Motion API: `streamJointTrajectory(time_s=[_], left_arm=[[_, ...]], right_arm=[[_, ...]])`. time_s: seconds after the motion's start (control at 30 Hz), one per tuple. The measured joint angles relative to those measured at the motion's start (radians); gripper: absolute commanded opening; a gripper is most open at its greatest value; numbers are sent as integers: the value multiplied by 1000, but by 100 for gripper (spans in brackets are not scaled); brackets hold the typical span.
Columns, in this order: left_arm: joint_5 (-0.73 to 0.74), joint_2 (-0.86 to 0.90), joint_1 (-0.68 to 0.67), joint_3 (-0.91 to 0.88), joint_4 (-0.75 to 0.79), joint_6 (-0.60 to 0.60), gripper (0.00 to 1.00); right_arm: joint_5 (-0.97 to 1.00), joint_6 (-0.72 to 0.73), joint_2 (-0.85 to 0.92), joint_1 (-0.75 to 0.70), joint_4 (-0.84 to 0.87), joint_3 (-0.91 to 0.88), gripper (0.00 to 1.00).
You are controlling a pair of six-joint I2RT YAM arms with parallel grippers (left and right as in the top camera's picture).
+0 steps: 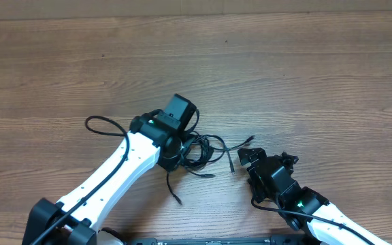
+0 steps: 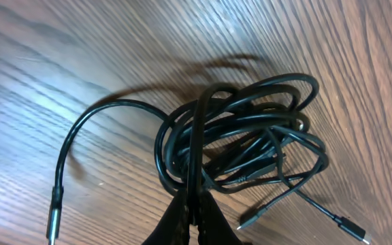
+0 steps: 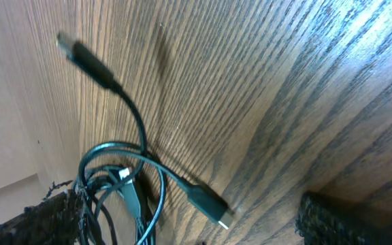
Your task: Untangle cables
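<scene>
Several thin black cables (image 1: pixel 201 148) lay knotted in one loose bundle on the brown wood-grain table (image 1: pixel 305 61). The left gripper (image 2: pixel 194 216) sat at the bundle's near-left edge, its fingers pressed together and clamped on a strand that rose out of the bundle. One free end curved away from the bundle to the far left, and another trailed off toward the near side. The right gripper (image 1: pixel 246 158) stood just right of the bundle with its padded fingers (image 3: pixel 329 219) spread apart and holding nothing. A silvery-tipped plug (image 3: pixel 218 212) on a strand leading out of the bundle lay on the table between those fingers. A second plug (image 3: pixel 80 54) lay beyond it.
</scene>
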Motion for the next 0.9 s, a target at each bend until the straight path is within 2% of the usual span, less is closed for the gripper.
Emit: streamJointTrajectory(time_s=[0.43,0.57,0.8,0.9], left_arm=[[19,10,-112,0,56,13,4],[50,10,-142,0,164,98,4],[129,11,-169,0,381,323,4],[164,11,-169,0,426,380,4]], right_arm=[[0,0,0,0,0,0,100],[0,0,0,0,0,0,100],[0,-1,0,0,0,0,100],[0,0,0,0,0,0,100]])
